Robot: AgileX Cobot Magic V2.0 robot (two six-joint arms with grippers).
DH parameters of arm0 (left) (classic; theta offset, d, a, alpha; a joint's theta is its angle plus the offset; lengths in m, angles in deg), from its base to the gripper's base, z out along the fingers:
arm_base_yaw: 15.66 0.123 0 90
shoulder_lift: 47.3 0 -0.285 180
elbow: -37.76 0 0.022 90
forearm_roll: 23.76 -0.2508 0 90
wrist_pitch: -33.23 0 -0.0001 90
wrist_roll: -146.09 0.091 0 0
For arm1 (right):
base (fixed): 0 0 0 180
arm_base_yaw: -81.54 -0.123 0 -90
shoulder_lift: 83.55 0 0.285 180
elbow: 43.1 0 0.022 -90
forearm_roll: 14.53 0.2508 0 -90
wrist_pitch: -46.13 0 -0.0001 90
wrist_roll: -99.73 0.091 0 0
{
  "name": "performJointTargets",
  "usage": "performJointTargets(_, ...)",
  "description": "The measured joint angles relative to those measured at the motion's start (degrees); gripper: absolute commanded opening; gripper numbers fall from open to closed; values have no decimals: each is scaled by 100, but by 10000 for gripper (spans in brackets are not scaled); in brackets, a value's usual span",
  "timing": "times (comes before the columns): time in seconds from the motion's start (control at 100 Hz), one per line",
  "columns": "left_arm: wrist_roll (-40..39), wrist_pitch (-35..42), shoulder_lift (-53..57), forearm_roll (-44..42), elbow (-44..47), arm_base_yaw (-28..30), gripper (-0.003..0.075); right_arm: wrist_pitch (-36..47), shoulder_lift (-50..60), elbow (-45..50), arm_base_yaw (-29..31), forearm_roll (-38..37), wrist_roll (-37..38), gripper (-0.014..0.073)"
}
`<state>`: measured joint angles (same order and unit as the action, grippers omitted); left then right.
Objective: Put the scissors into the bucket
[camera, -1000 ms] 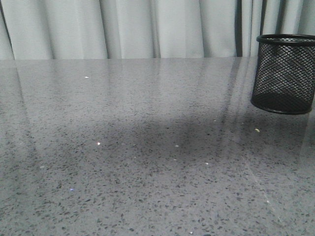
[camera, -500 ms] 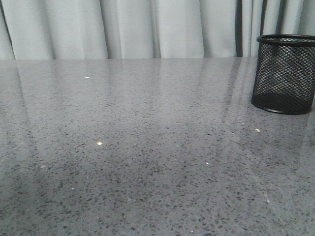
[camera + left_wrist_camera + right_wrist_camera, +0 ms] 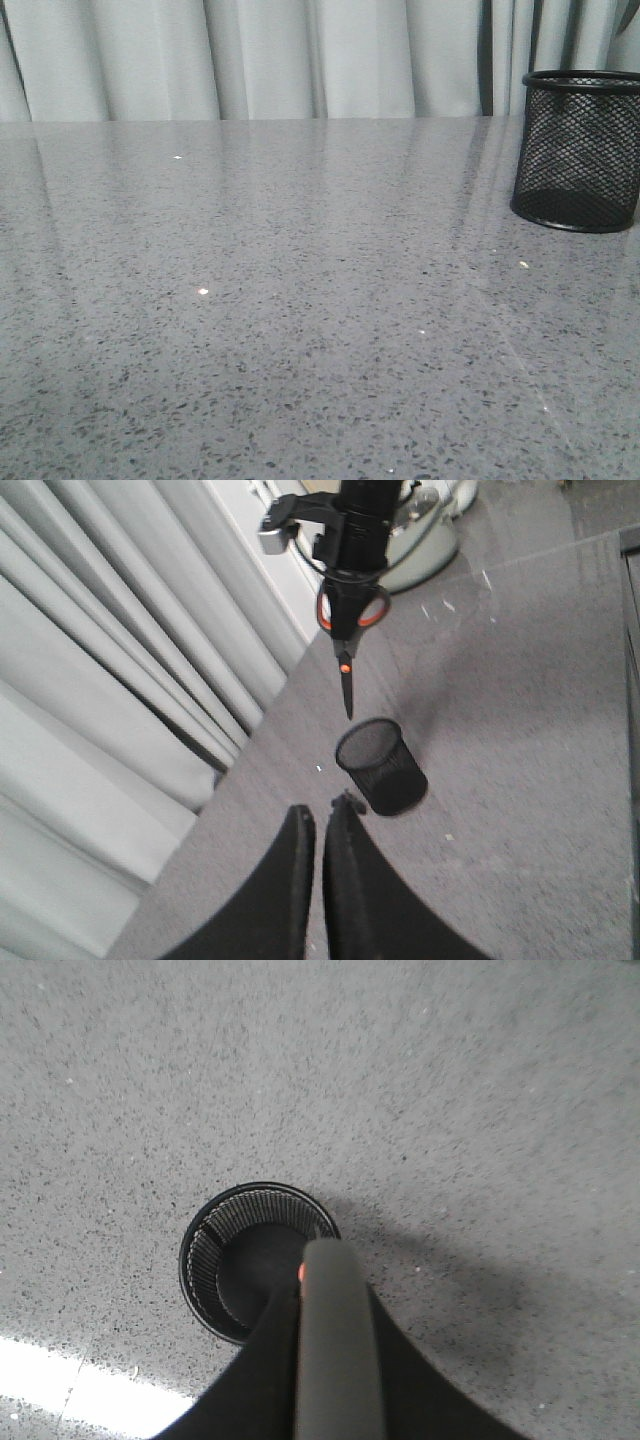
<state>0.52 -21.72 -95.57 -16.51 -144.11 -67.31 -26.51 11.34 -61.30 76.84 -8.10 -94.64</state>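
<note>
- Looking forward over the grey speckled tabletop (image 3: 300,330), the front view shows the bucket (image 3: 578,150), standing upright at the far right near the curtain (image 3: 250,55); neither arm appears here, and of the scissors only the dark tip, at the top right edge just above the bucket.
- Seen from the left wrist, the left end effector (image 3: 313,825) is empty, its fingers pressed almost together. Beyond it, the right end effector (image 3: 352,580) pinches the scissors (image 3: 347,645) by their orange-lined handles, blades hanging tip-down above the bucket (image 3: 381,767), apparently not yet inside.
- Seen from the right wrist, the scissors (image 3: 335,1350) fill the foreground edge-on, with the bucket (image 3: 250,1260) open-mouthed directly below; its interior looks empty.
- Judging by the pictures, the scissors are stiff, fairly light and smooth-bladed, so the handle loops are the sensible hold. The mesh bucket looks light too, so a tip striking the rim could tip it.
</note>
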Motion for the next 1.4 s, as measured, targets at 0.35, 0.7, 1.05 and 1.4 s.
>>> performJointTargets(0.35, -22, 265, 637, -13, 971, 0, -2, 12, -909, 0, 0, 391, 0, -64)
performJointTargets(0.7, -22, 371, 656, 45, 1030, 0, -2, 294, -1368, 0, 0, 507, -10, 187)
performJointTargets(1.05, -22, 370, 656, 90, 1030, 0, -2, 506, -1378, -14, 0, 510, -10, 417)
performJointTargets(1.4, -1100, 1402, 656, -796, 1092, 0, -3, 568, -956, -736, 0, 533, -10, -71)
